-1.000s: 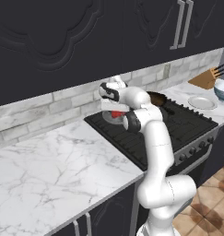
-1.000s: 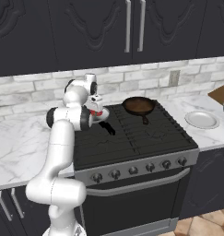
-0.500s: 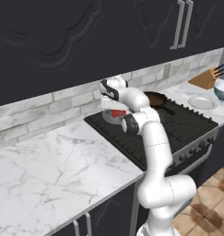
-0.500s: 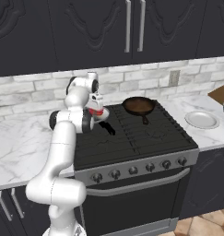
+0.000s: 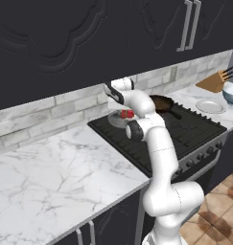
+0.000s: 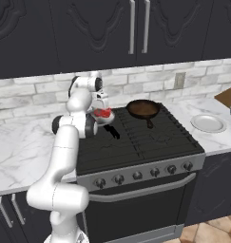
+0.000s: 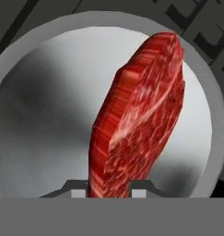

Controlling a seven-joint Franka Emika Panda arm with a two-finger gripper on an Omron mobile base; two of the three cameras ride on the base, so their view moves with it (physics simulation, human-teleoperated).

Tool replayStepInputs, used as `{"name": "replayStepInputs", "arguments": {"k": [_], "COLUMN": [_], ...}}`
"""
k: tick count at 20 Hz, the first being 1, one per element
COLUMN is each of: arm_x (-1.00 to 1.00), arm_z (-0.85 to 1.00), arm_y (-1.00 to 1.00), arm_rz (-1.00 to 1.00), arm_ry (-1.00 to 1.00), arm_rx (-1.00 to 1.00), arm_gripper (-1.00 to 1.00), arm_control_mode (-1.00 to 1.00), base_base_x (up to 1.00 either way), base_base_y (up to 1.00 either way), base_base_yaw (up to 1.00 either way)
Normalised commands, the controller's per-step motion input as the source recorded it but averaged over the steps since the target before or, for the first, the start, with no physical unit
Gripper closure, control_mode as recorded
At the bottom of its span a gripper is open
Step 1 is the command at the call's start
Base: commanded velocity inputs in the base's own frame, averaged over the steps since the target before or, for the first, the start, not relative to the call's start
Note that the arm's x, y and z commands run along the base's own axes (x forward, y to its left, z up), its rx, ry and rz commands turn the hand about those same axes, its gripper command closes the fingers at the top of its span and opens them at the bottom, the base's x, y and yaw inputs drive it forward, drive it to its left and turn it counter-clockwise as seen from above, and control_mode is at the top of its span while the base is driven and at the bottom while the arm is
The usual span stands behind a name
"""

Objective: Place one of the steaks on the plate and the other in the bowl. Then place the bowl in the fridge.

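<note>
While over stove [image 5: 185, 129], pincer [image 7: 109, 186] (steak [image 7: 141, 115] between).

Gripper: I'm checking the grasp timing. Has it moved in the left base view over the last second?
Yes. The gripper slid slightly right, toward the dark skillet, and closed on the steak.

Dark cabinets [image 6: 88, 33] with long bar handles hung above a pale grey brick backsplash [image 6: 36, 92]. A white marble countertop [image 5: 46, 177] ran on both sides of a black stove [image 6: 136, 142] with knobs along its front. The floor [image 5: 218, 210] was brown tile.
</note>
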Motion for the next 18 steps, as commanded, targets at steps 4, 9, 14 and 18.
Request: {"name": "replayStepInputs", "arguments": {"k": [4, 9, 14, 18], "arm_x": [0.00, 0.00, -0.03, -0.03], "arm_z": [0.00, 0.00, 0.00, 0.01], "arm_y": [-0.13, 0.06, -0.03, -0.11], "arm_rz": [0.04, 0.11, 0.15, 0.16], "arm_ry": [-0.17, -0.04, 0.00, 0.00], "arm_rx": [-0.12, -0.13, -0.07, -0.13], "arm_gripper": [1.00, 1.00, 1.00, 1.00], "arm_control_mode": [-1.00, -1.00, -1.00, -1.00], "base_base_x": [0.00, 0.00, 0.00, 0.00], "base_base_y": [0.00, 0.00, 0.00, 0.00], "base_base_yaw": [0.00, 0.00, 0.00, 0.00]}}
